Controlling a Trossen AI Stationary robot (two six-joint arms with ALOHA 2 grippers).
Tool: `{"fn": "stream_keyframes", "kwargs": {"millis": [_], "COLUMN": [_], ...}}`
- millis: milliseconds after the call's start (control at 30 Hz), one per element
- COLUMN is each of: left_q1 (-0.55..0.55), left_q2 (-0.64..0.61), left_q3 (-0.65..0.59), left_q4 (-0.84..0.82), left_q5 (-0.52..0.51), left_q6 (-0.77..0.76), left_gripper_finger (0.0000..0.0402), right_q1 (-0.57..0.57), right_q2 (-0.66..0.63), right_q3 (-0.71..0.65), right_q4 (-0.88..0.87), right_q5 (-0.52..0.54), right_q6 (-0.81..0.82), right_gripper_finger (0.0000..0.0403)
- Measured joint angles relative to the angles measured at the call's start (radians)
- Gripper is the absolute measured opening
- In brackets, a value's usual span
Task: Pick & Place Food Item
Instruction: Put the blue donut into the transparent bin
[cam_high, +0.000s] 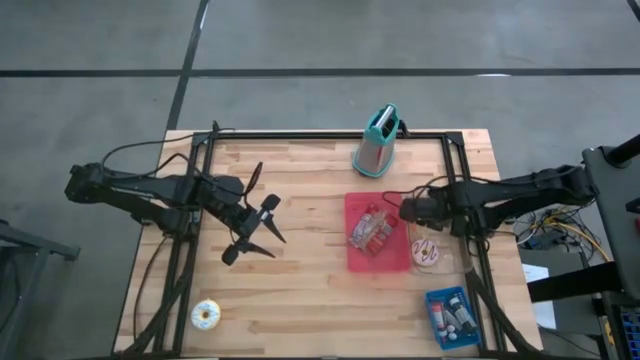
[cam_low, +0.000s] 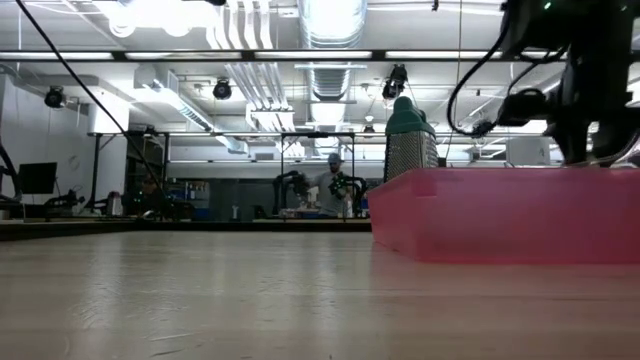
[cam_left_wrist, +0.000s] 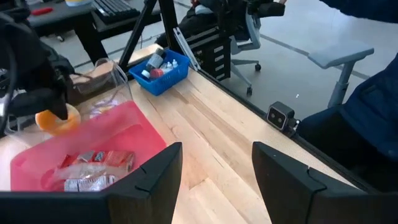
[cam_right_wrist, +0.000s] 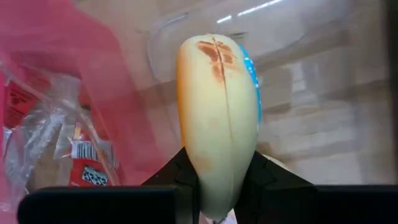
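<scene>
over the gap between the red tray (cam_high: 352, 255) and the clear container (cam_high: 436, 262), the right gripper (cam_high: 408, 209) is clamped on an orange-and-cream pastry (cam_right_wrist: 217, 118), held on edge. best move: centre it over the container, lower it close, then release so it won't roll. left gripper (cam_high: 258, 232) waits mid-table, fingers apart, holding nothing.

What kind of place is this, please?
Probably a robotics lab or workshop: a wooden table on a bare concrete floor, exposed ceiling ducts with strip lights, and an office chair beside the bench.
</scene>
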Motion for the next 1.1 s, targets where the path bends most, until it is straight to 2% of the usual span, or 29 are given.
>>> {"fn": "stream_keyframes", "kwargs": {"millis": [167, 333, 467, 1100], "left_q1": [0.000, 0.000, 0.000, 0.000], "left_q2": [0.000, 0.000, 0.000, -0.001], "left_q3": [-0.034, -0.059, -0.059, -0.059], "left_q4": [0.008, 0.013, 0.026, 0.056], "left_q5": [0.000, 0.000, 0.000, 0.000], "left_q6": [-0.001, 0.000, -0.001, -0.004], "left_gripper_finger": [0.0197, 0.0197, 0.0197, 0.0198], "right_q1": [-0.069, -0.073, -0.073, -0.073], "right_q2": [0.022, 0.034, 0.034, 0.033], "right_q3": [-0.049, -0.066, -0.067, -0.069], "right_q4": [0.069, 0.069, 0.072, 0.094], "right_q5": [-0.036, -0.041, -0.042, -0.044], "right_q6": [-0.075, -0.076, -0.163, -0.221], "right_gripper_finger": [0.0052, 0.0052, 0.0062, 0.0189]}}
